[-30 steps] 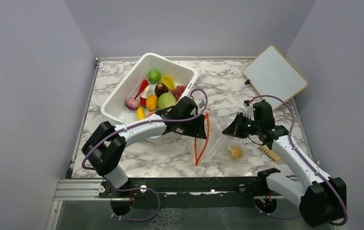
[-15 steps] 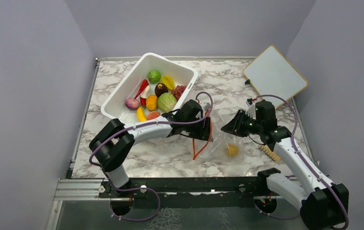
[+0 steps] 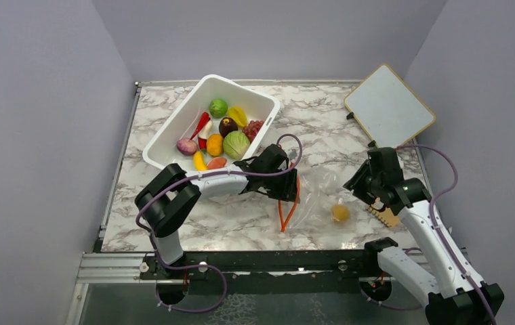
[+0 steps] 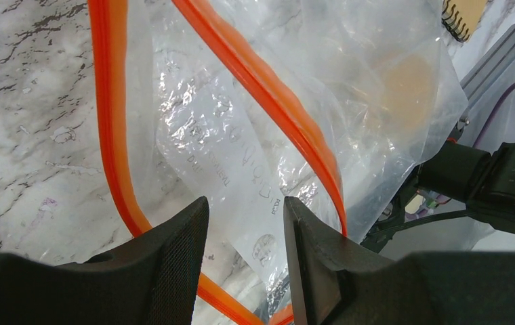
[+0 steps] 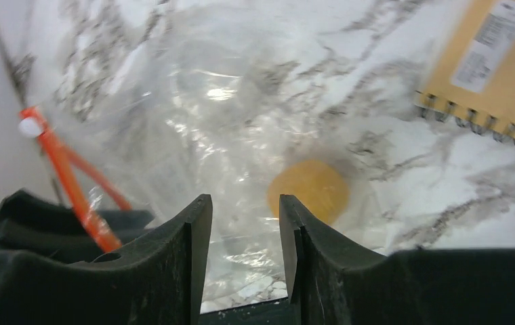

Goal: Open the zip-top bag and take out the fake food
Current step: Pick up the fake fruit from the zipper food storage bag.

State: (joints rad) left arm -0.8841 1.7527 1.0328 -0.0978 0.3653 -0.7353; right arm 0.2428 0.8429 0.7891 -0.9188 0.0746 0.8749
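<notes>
Clear zip-top bag (image 3: 317,198), orange fake food (image 3: 339,213) inside.

In the top view the left gripper (image 3: 287,193) covers the upper end of the zip-top bag (image 3: 316,202) mouth; whether its fingers touch the film cannot be told. The right arm (image 3: 417,217) hides most of the spiral notebook (image 3: 385,217), which the frame edge also crops at the upper right of both wrist views. Through crinkled plastic the 1 orange fake food (image 4: 407,84) shows only as a hazy blot.
</notes>
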